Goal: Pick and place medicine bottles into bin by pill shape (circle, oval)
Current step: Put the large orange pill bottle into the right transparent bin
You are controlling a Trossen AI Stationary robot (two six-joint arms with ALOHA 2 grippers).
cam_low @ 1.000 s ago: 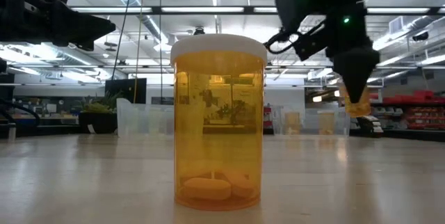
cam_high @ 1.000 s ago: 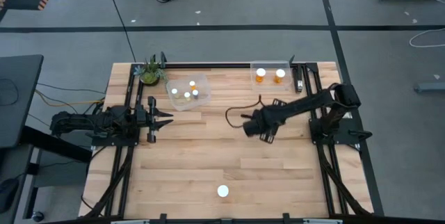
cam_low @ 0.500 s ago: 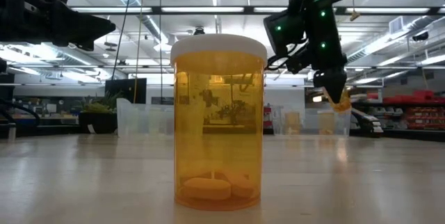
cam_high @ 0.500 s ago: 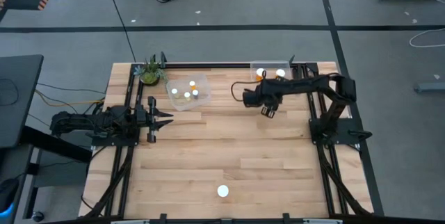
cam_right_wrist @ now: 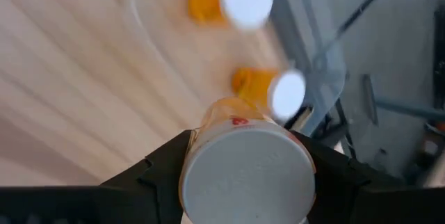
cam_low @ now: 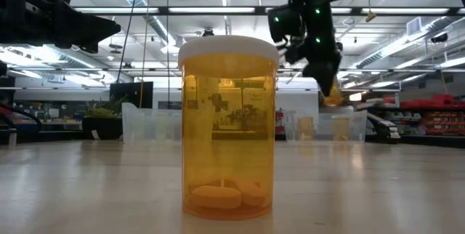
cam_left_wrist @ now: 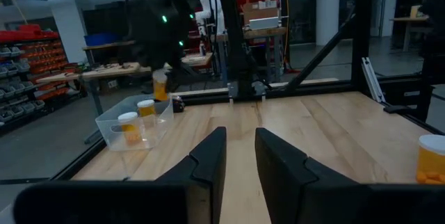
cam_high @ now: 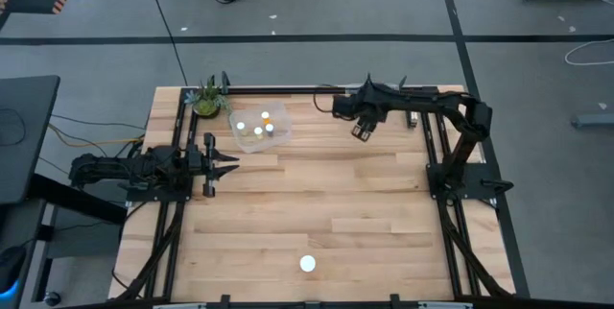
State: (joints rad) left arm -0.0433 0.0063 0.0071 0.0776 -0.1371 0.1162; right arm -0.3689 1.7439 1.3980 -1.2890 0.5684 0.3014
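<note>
Right gripper: clenched on an orange white-capped bottle, which sat between the two dark fingers in the right wrist view.
Change in position: half a second earlier this gripper hung lower in the high view, over bare wood; it had since moved up to the upper middle of the frame, above the right clear bin at the table's far edge.
Right bin contents: two orange bottles, seen below the held bottle in the right wrist view.
Left gripper: fingers apart and holding nothing, at the left middle of the high view, unmoved.
Left bin: upper left of centre, holding several small bottles.
Lone bottle: upright near the table's bottom edge, oval pills inside, unchanged.
Plant: upper left corner of the table.
</note>
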